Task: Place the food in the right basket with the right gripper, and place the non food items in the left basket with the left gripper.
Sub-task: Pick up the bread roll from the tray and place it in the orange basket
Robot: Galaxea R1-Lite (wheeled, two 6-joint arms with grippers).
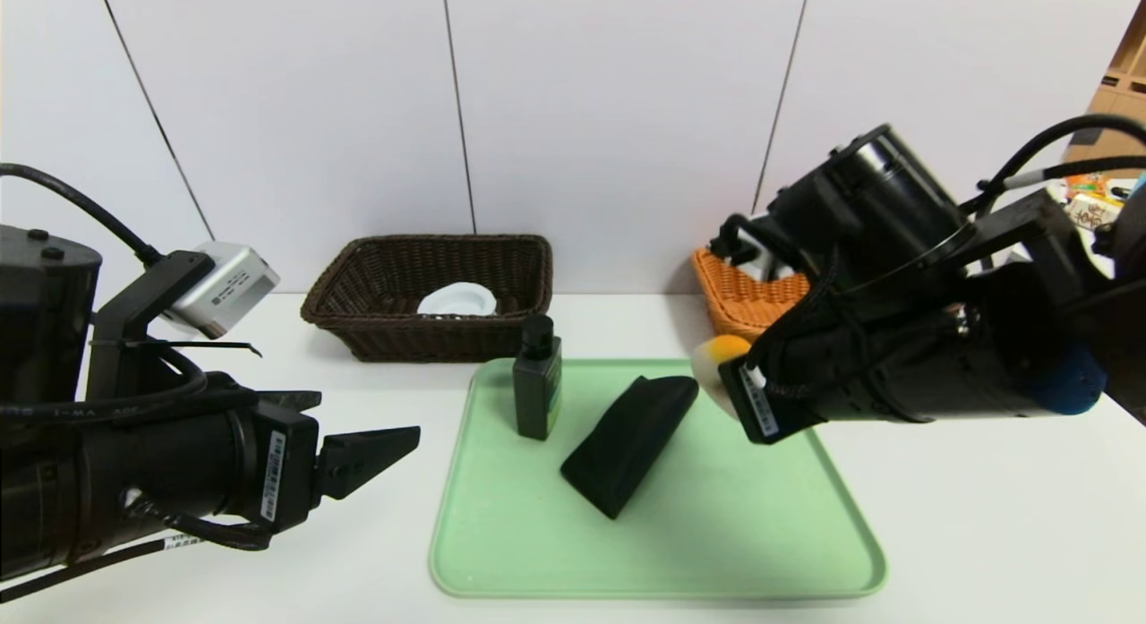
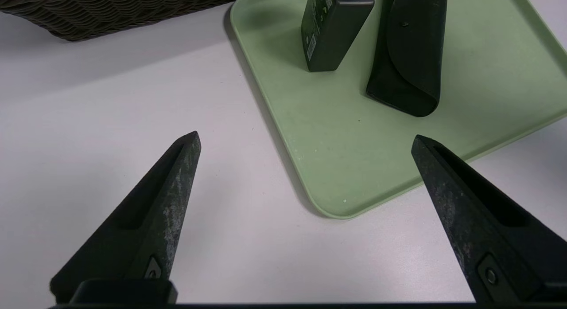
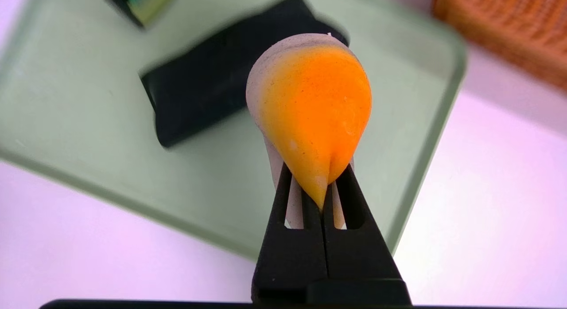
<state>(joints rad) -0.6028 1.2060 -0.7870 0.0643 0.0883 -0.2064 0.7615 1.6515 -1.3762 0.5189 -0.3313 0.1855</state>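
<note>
1. Right gripper [image 3: 320, 191]: jaws pinched tight on the small round off-white bun with a yellow-orange top [image 3: 312, 109], which bulges out of the fingertips, squeezed to a point between them. In the head view the bun [image 1: 719, 355] sits right of centre, raised off the tray's upper right corner.
2. Left gripper [image 2: 305, 140]: jaws spread wide, holding nothing, at lower left of the head view over bare white table [image 1: 985, 517].
3. Pale green plastic tray [image 1: 716, 552], centre bottom of the head view. On it: dark green square bottle with black cap [image 1: 537, 387], upright near the upper left corner; black elongated case with a flap, lying diagonally just right of the bottle, not touching it.
4. Dark brown woven wicker basket [image 1: 376, 284], upper centre-left, against the wall; white round dish [image 1: 458, 300] lies inside.
5. Orange-tan woven wicker basket [image 1: 739, 297], upper right, partly hidden by the right arm.
</note>
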